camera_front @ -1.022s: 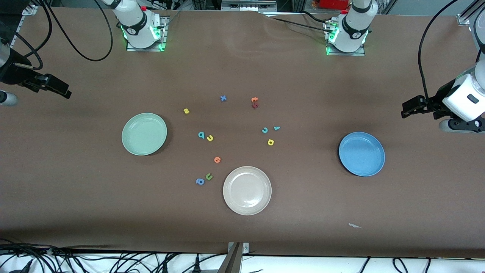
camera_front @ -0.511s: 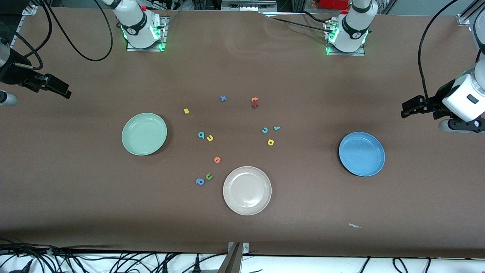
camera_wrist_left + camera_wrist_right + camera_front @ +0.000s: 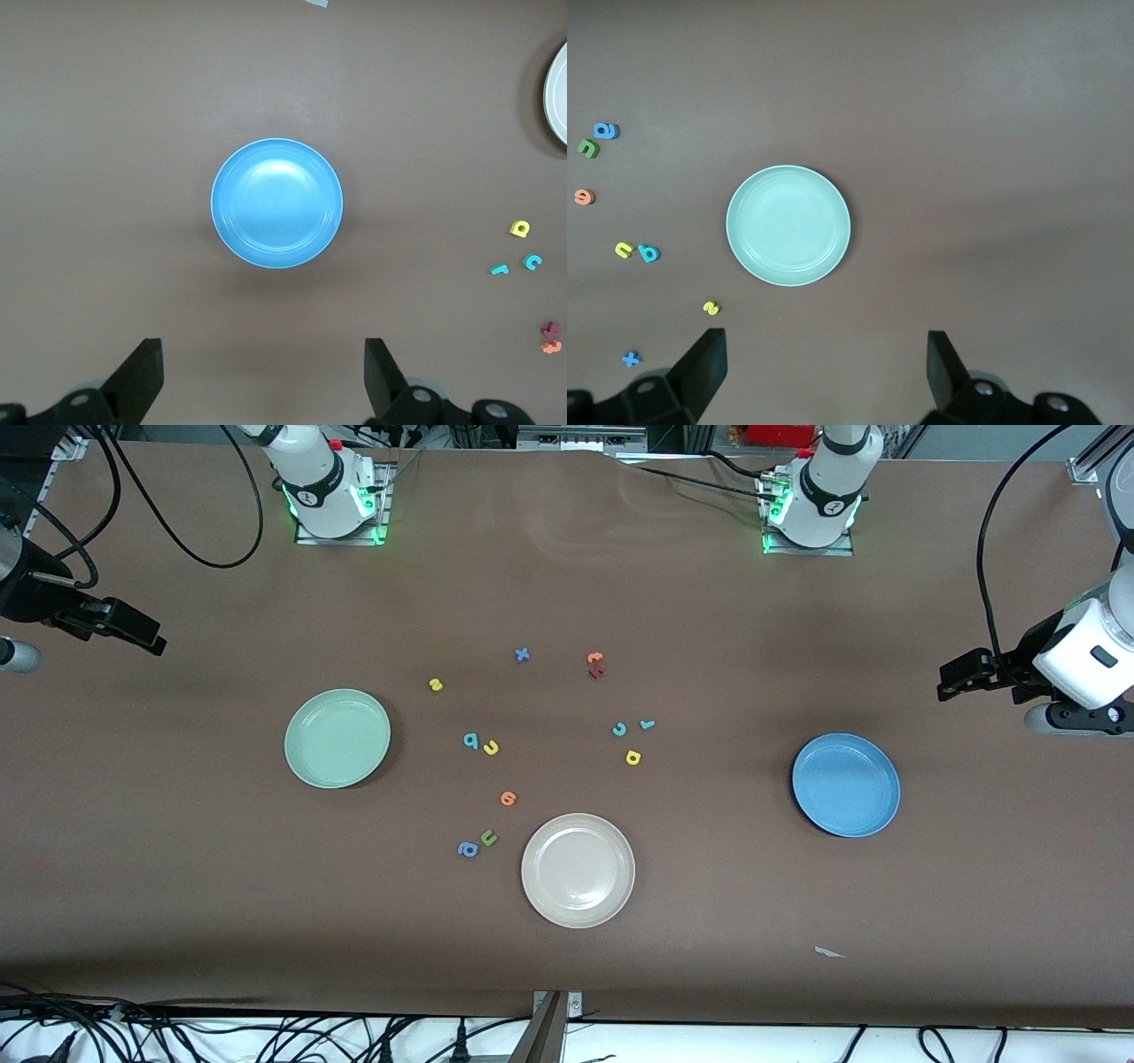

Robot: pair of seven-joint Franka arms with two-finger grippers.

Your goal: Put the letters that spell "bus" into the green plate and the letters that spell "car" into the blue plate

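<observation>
All 6 wanted letters lie on the tabletop between empty green plate and blue plate; left hand and right hand wait, open, empty.

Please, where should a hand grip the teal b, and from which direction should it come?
Probably from straight above: the teal b lies flat on the table, so only its thin edges can be pinched. Close the fingers across its round body. The yellow u lies right beside it, toward the left arm's end, so turn the fingers to keep clear of that side.
</observation>
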